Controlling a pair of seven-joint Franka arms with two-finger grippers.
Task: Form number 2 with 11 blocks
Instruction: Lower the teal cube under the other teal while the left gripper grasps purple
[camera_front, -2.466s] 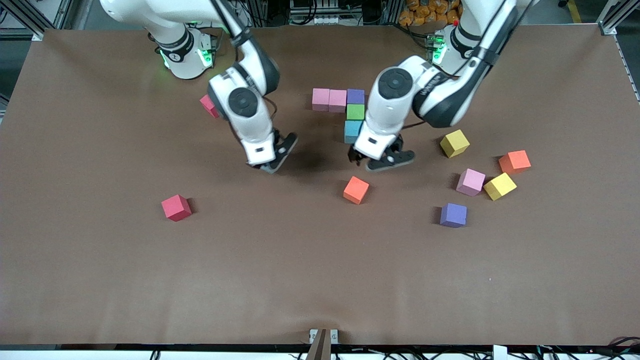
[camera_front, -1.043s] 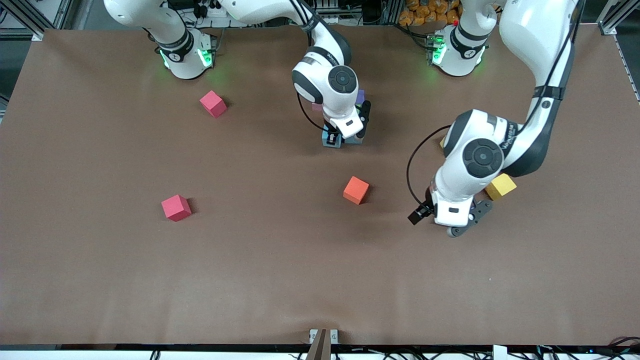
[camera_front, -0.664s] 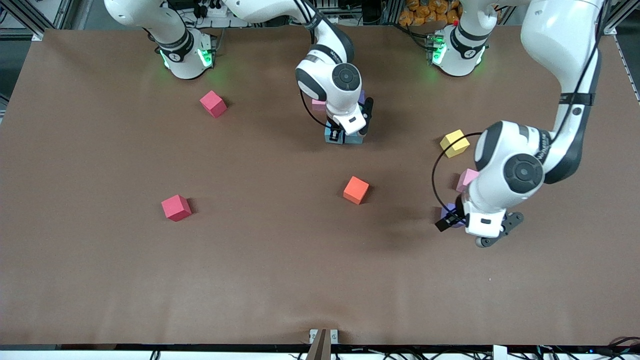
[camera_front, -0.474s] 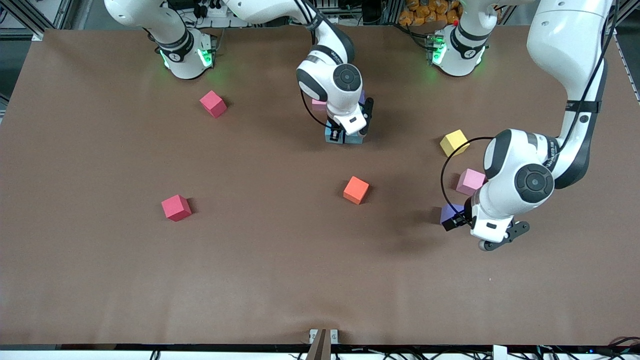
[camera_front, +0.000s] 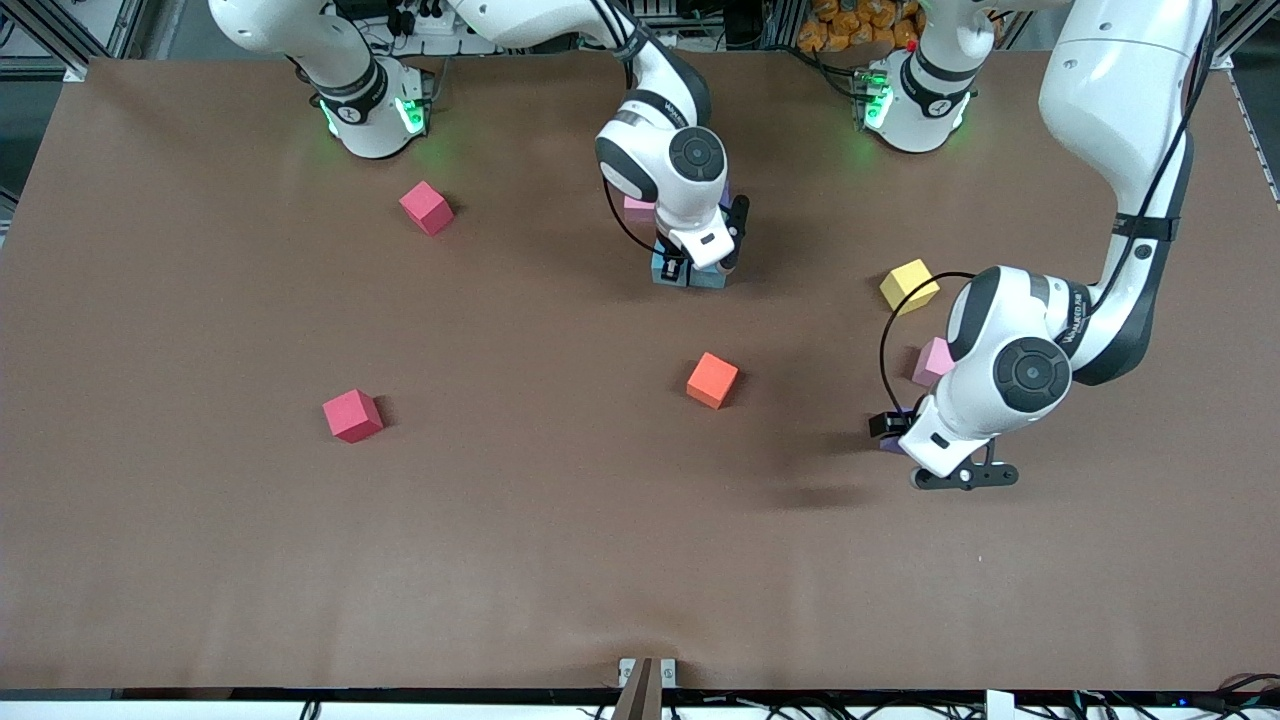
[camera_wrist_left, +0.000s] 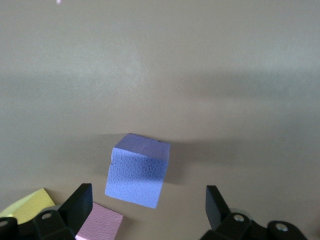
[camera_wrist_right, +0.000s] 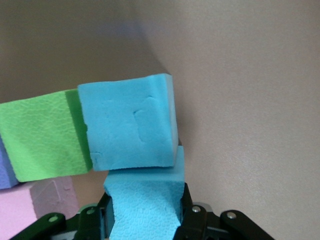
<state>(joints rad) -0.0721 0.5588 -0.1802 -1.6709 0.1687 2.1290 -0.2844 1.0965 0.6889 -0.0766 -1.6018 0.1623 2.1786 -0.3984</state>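
Right gripper (camera_wrist_right: 145, 220): low at the partly built number 2 (camera_wrist_right: 75, 145), jaws closed on a blue block (camera_wrist_right: 145, 205), this block touching a second blue block (camera_wrist_right: 130, 125) just ahead of the jaws; green block (camera_wrist_right: 42, 137) against that second blue one, w/ purple block (camera_wrist_right: 6, 170) and pink block (camera_wrist_right: 40, 205) corners at the edge of the wrist view. In front view, same cluster mostly hidden under the right gripper (camera_front: 690, 268); blue block (camera_front: 668, 272) and pink block (camera_front: 636, 208) partly visible. Left gripper (camera_wrist_left: 150, 215): above the counter (camera_front: 200, 550) toward the left arm's end, jaws fully spread, holding nothing. Loose purple block (camera_wrist_left: 137, 170) just ahead of and betw. the spread jaws, resting on the counter, not touched. Beside one finger (camera_wrist_left: 75, 205): loose pink block (camera_wrist_left: 100, 225) and yellow cube (camera_wrist_left: 27, 205). Front view, left gripper (camera_front: 945, 455): loose purple block (camera_front: 893, 445) nearly covered by it, loose pink block (camera_front: 932, 360) and yellow cube (camera_front: 908, 286) close by. Well apart from both jaws: orange block (camera_front: 712, 380), betw. the two grippers; two red blocks (camera_front: 352, 415) (camera_front: 426, 207), toward the right arm's end.
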